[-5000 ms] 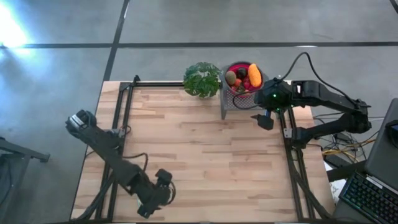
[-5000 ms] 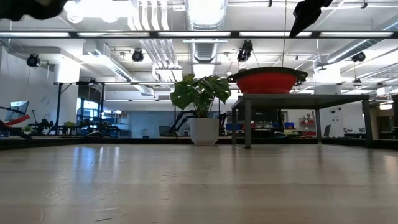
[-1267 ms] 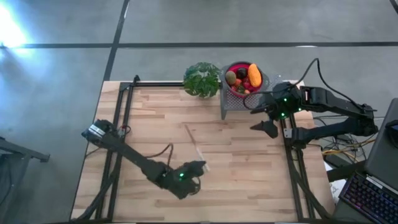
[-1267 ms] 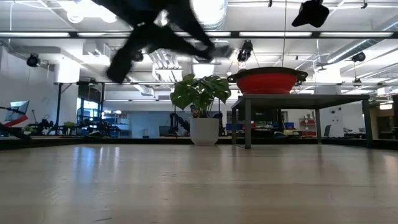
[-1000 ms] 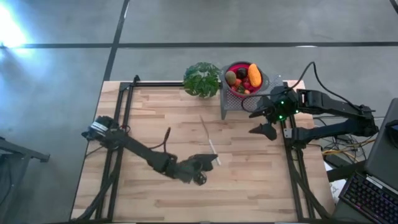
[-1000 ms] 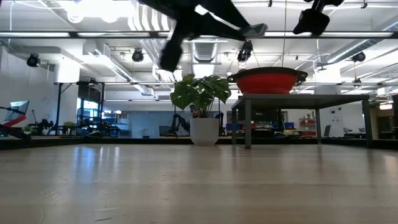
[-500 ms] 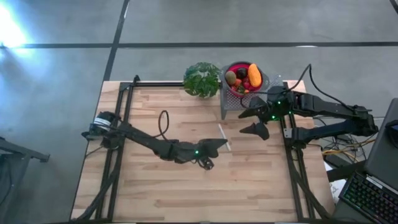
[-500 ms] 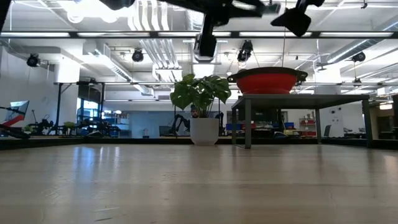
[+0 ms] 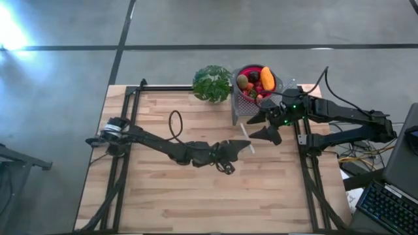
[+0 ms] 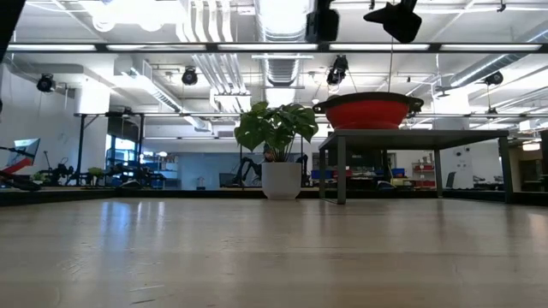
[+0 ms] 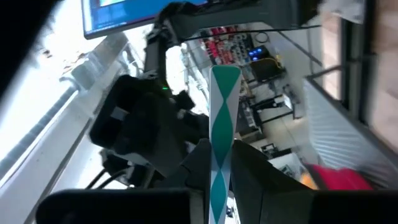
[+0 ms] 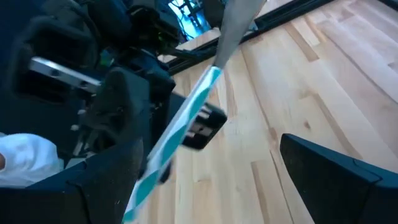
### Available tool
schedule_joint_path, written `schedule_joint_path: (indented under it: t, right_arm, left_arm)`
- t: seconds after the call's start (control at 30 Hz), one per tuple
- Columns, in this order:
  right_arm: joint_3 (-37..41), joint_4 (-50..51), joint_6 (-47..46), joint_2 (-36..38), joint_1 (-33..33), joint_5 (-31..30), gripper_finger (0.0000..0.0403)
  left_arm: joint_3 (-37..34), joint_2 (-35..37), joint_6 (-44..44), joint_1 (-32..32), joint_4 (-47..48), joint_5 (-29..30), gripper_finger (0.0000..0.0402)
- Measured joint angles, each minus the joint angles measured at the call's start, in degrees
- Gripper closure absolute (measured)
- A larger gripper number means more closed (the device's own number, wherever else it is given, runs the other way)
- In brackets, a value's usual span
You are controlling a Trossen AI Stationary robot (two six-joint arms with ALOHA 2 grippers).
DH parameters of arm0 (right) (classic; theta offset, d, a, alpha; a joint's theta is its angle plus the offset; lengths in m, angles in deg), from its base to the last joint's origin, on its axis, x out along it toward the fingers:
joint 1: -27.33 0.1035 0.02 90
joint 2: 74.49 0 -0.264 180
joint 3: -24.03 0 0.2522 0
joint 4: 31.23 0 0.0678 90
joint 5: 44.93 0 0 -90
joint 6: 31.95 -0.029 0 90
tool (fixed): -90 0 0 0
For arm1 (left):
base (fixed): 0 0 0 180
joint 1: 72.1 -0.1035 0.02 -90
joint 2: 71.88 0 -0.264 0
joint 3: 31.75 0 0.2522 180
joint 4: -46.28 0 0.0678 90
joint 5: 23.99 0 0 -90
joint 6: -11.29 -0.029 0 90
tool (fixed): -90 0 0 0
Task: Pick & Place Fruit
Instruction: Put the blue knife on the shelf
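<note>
A thin stick [image 9: 247,138] with a teal-and-white striped part [image 11: 224,106] is held up over the right half of the table by my left gripper [image 9: 242,146], which is shut on it. My right gripper [image 9: 257,127] is open just past it. The stick [image 12: 186,118] slants across the space between the right fingers [image 12: 106,180]; I cannot tell whether it touches them. The fruit [image 9: 256,81], with an orange piece, red ones and a kiwi, lies in a red bowl [image 9: 240,70] on a grey stand [image 10: 411,135] at the far edge. My left gripper pinches the stick between its two fingers [image 11: 249,171] near one end [image 11: 218,163]. The rest of the stick reaches out crosswise to the fingers, in front of my right gripper. The stick is lifted clear of the table.
A leafy green plant [image 9: 212,83] in a white pot [image 10: 281,180] stands left of the stand at the far edge. Black frame rails [image 9: 127,111] run along the table's left and right sides. Bare wood [image 9: 196,196] stretches across the table's near half.
My left gripper has carried the stick up, toward the table's right and far edges, close to my right gripper, and has tipped upward. The stick stays clear of the table. My right gripper has turned toward it and stays open.
</note>
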Motion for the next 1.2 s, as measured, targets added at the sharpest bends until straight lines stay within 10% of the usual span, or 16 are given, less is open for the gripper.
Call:
schedule_joint_path:
  t: [0.43, 1.2]
  right_arm:
    - [0.0, -1.1, -0.02, 0.17, 0.02, 1.27, 0.0044]
    - [0.0, 0.56, -0.33, 0.61, 0.0, 1.49, 0.0301]
  left_arm:
    - [10.53, -7.32, -0.18, -1.36, 4.09, -0.83, 0.036]
    - [10.68, -5.33, -2.01, -2.23, 6.12, 3.69, 0.036]
